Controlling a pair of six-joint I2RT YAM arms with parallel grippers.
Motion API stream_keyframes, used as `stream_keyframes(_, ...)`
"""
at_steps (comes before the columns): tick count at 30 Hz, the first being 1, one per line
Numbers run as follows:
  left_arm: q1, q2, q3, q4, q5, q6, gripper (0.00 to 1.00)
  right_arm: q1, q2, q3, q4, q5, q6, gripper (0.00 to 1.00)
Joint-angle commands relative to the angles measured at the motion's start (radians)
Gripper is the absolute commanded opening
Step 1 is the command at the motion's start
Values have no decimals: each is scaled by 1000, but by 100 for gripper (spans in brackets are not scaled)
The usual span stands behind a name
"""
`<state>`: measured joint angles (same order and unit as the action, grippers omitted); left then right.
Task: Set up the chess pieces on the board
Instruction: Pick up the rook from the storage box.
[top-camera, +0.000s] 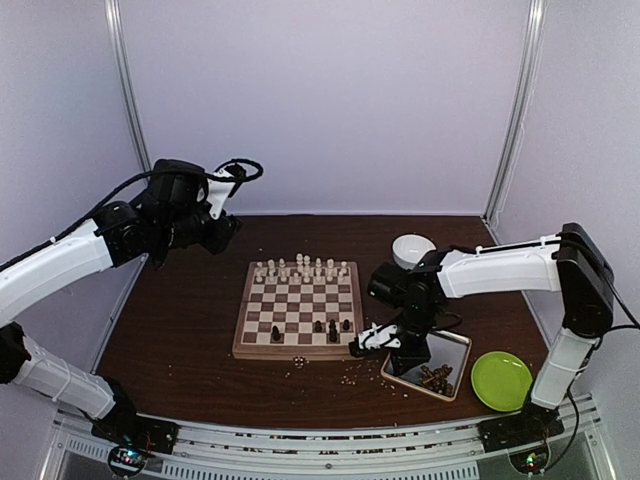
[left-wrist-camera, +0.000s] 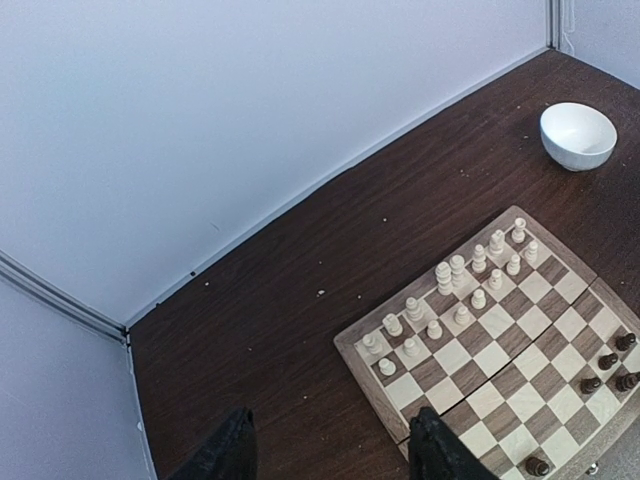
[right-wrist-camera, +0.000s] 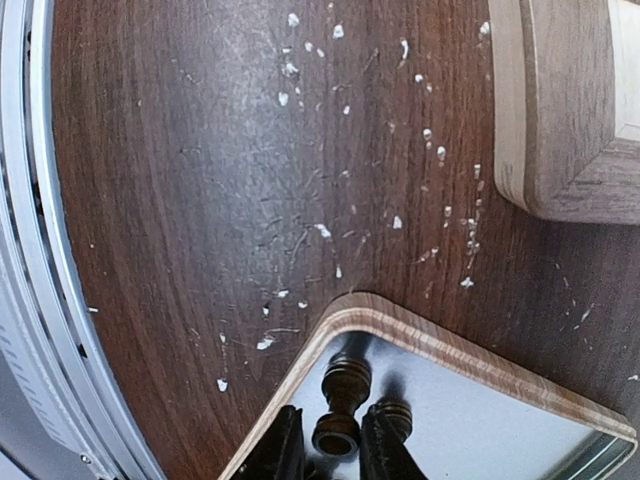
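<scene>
On the middle of the dark table (top-camera: 180, 320) lies the board (top-camera: 298, 308), flat and open, its checks facing up. Along its far edge the cream pieces (top-camera: 300, 268) stand upright in two rows that fill the width of the board. Toward the near edge a few dark pieces (top-camera: 332, 326) stand on the squares, most of them grouped on the right half and one alone further left; the rest of the near rows are bare.

Just right of the board's near right corner sits a shiny tray (top-camera: 455, 350) with a pale wooden rim, set at an angle to the board. More dark chessmen (top-camera: 435, 378) lie heaped in its near part. The right gripper (right-wrist-camera: 335, 450) hangs over the tray's left corner, pointing down, and its two fingers (right-wrist-camera: 285, 445) press close against either side of a single dark piece (right-wrist-camera: 338, 432) just above the mirrored surface. Whether that piece rests on the tray or is lifted clear, I cannot tell.

Pale crumbs (right-wrist-camera: 400, 222) are scattered on the wood between the board and the tray.

Far right of the board stands a white bowl (top-camera: 413, 250), and near right, beyond the tray, a green plate (top-camera: 502, 380).

The left gripper (left-wrist-camera: 330, 455) hovers high over the far left of the table, well apart from the board, its fingers spread wide with nothing between them.
</scene>
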<state>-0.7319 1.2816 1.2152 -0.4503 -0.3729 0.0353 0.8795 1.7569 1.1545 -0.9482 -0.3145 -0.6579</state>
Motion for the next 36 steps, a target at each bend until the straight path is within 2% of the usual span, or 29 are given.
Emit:
stream_keyframes(1, 6, -14, -3, 16, 13, 13, 53, 6, 19, 27, 5, 3, 5, 18)
stream_keyframes(5, 6, -16, -3, 16, 16, 14, 53, 6, 29, 30, 2, 5, 7, 7)
stream_keyframes(9, 6, -15, -3, 16, 21, 14, 53, 5, 34, 35, -4, 0, 17, 0)
stream_keyframes(13, 6, -12, -3, 15, 28, 11, 53, -4, 38, 44, -9, -27, 24, 0)
stream_keyframes(25, 6, -1, 1, 9, 48, 6, 53, -113, 84, 119, -110, -248, 17, 0)
stream_keyframes(36, 6, 11, 5, 2, 58, 5, 54, -163, 123, 158, -160, -326, 11, 0)
